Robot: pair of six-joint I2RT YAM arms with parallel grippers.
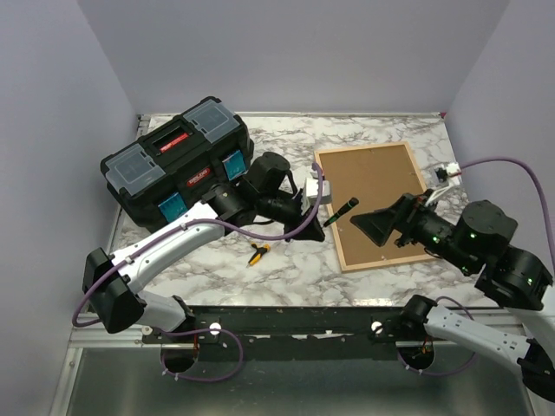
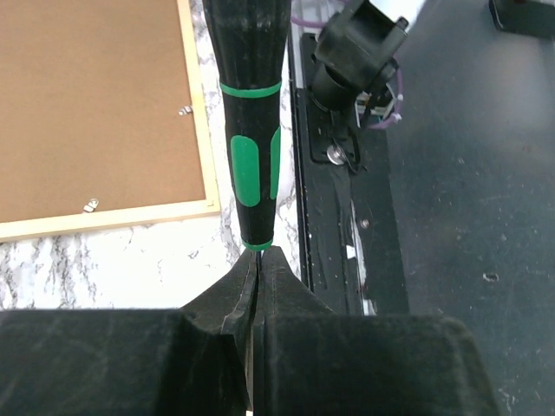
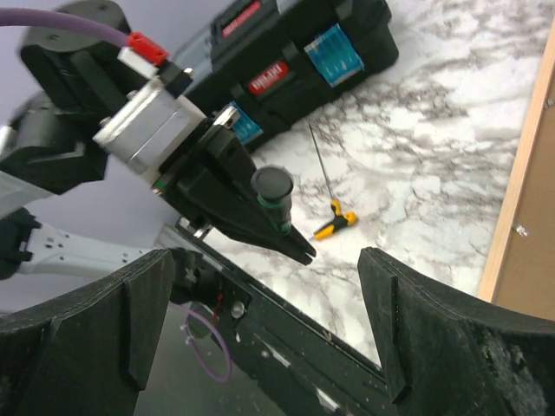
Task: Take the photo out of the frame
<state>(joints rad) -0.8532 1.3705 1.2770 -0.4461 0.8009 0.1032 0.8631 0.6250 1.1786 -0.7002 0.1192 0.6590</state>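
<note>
Left tool [image 2: 257, 264], closest in its wrist view: fingers pinched shut on the narrow end of a black-and-green screwdriver [image 2: 251, 130]. The fat handle projects away from the wrist, toward the right tool [image 3: 269, 256]. The blade is not visible and seems buried in the pinch. The driver is held in the air near the left rim of the frame [image 2: 196, 104], apparently not touching it.

Right tool: fingers spread wide, nothing between them, touching nothing. It hovers over the frame's left half, facing the driver's butt cap.

The frame lies flat on the marble worktop [image 1: 286, 269], face down, brown backing board [image 1: 368, 182] uppermost. Small metal tabs [image 2: 185, 110] sit on the board just inside the rim. The photo is not visible. It is judged to lie under the board, so nothing is out yet.

Elsewhere: black toolbox [image 1: 178, 165] at far left. A small yellow-handled screwdriver [image 1: 258, 253] lies on the worktop between toolbox and frame.

Step in hand, as judged: readying the driver to work the tabs.
- Free the blade end first, since a grip at the neck leaves no working tip.
- Bring it in low to one tab and swivel the tab off the board with light sideways pressure.
- Do not pry downward against the pane.
- The right tool could steady the rim so the frame does not slide.

Risk: the thin pinch may let the driver twist.
</note>
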